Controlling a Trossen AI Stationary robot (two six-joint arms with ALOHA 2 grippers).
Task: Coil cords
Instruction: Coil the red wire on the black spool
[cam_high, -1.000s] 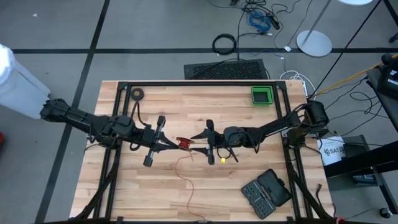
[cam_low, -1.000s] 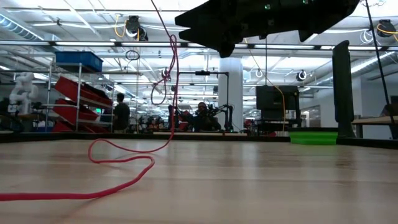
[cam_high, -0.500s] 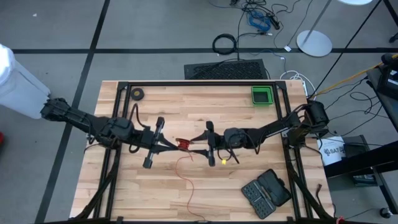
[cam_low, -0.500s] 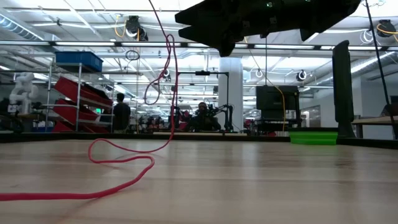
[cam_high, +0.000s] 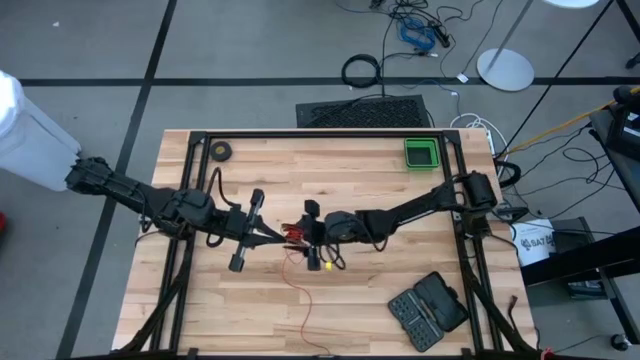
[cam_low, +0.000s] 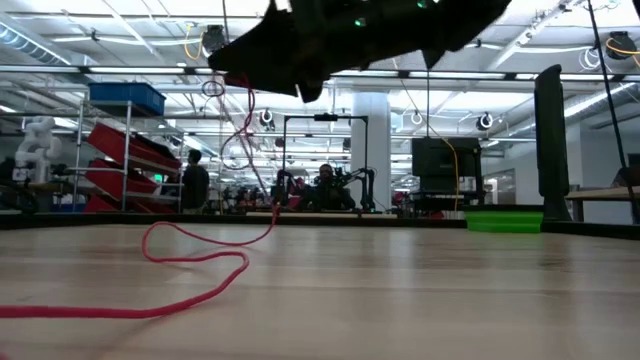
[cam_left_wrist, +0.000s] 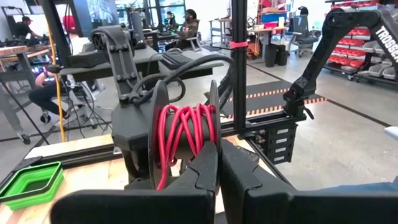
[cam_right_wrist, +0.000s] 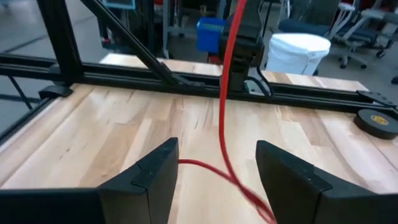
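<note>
The left wrist and high views show the closed left gripper (cam_left_wrist: 218, 163) beside the cords (cam_left_wrist: 185, 127); right gripper (cam_right_wrist: 214, 165) apart.

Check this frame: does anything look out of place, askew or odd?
Only the red cord: part is wound on the spool at the shut left hand, the rest trails loose across the table to its front edge. The open right hand straddles it.

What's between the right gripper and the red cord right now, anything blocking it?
Nothing visible blocks it. The right gripper is open, and the red cord runs down through the gap between its fingers. The left gripper, shut, holds the spool of wound cord just beyond.
</note>
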